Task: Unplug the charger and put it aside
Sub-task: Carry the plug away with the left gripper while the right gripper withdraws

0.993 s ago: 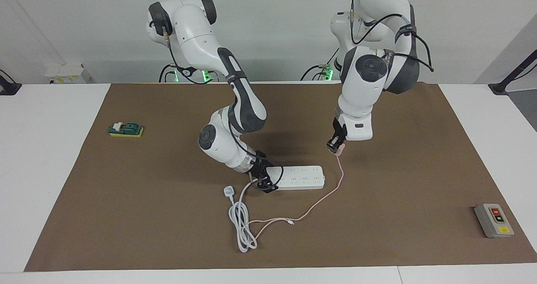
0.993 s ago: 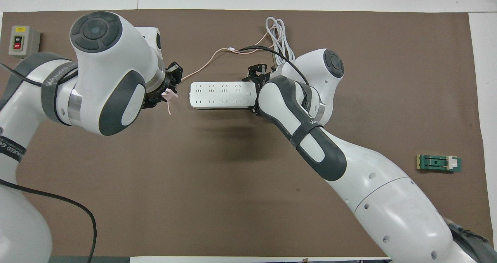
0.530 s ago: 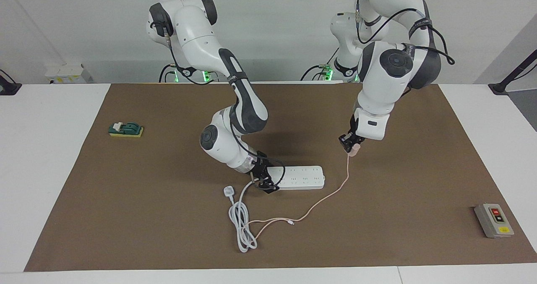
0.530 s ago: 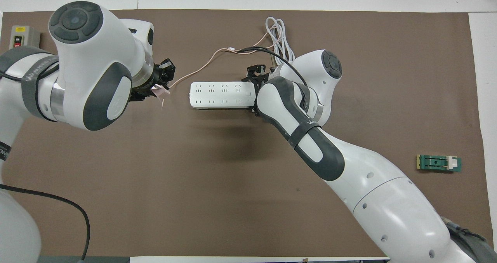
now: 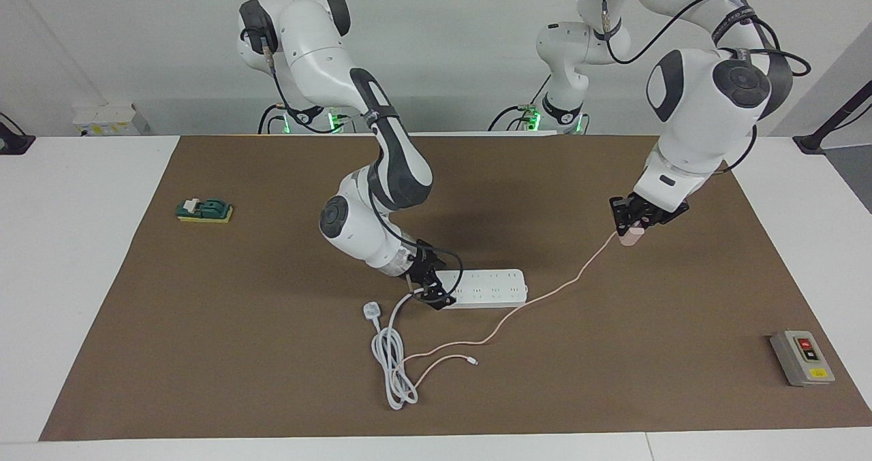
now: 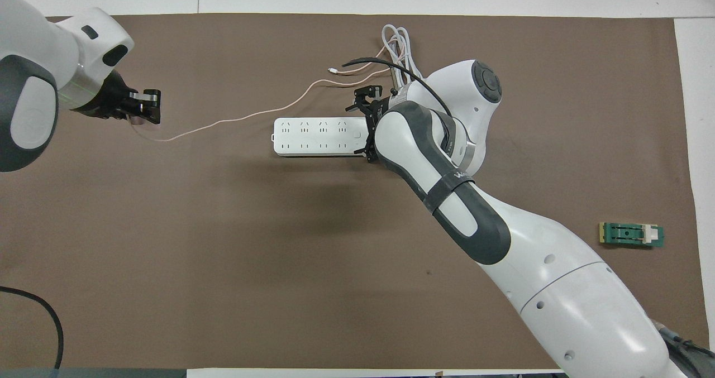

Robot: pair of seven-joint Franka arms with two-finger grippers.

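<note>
Charger [image 5: 629, 237] clamped in left gripper [image 5: 628, 224] fingers, carried aside; lowering and release needed next. Power strip [image 5: 485, 288] pinned under right gripper [image 5: 431, 291]; its fingers are open.

The pale pink cube charger [image 5: 630, 236] hangs unplugged above the bench, its thin pink cable [image 5: 524, 307] trailing down onto it.

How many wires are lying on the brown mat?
2. The charger cable trails from the left gripper down past the power strip. The strip's thick white cord lies coiled farther from the robots.
</note>
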